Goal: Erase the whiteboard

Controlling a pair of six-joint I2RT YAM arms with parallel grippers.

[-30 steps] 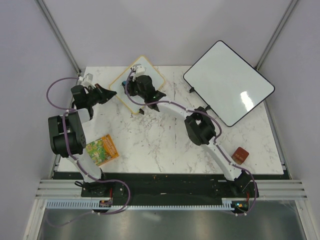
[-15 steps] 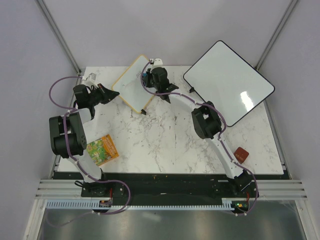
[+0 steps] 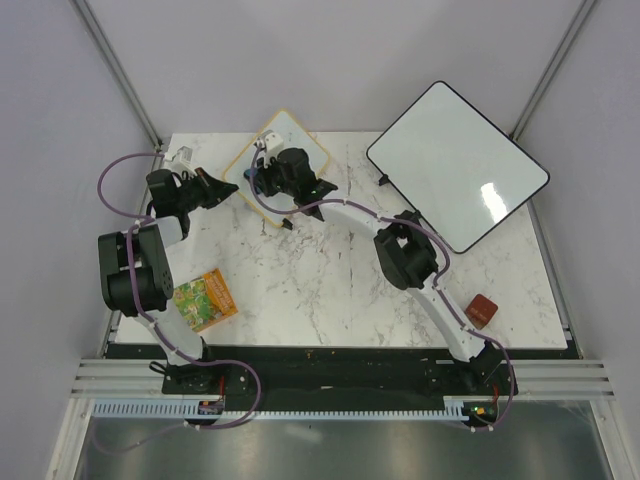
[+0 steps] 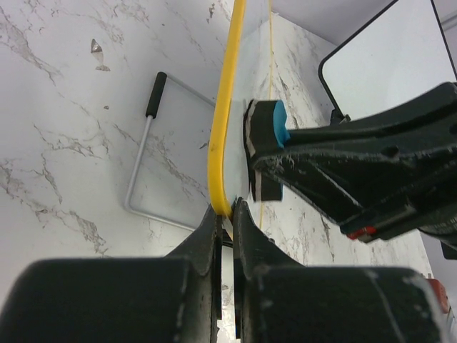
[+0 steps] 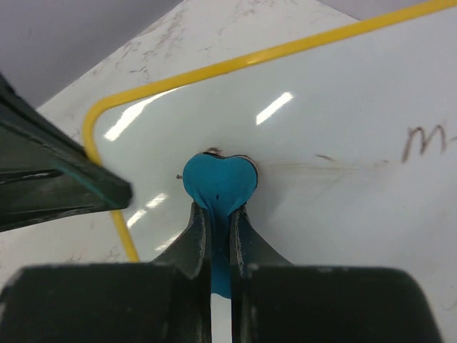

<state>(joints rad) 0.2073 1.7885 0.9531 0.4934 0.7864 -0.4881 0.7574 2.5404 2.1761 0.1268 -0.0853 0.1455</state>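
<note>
Left tool (image 4: 227, 211) pinches the rim of one whiteboard (image 5: 357, 93); right tool (image 5: 220, 214) clamps one blue eraser (image 5: 219, 180) against it.

The whiteboard (image 3: 290, 132) stands rearward on the table (image 3: 320, 285), between the left hand (image 3: 228, 180) and larger board (image 3: 455, 165).

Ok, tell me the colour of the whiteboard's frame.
Yellow whiteboard frame, clearest in the right wrist view.

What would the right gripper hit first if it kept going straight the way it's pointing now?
The whiteboard. The right gripper pinches a blue eraser whose face looks pressed against the board, so pushing on would likely just press it harder, though depth is hard to judge.
</note>
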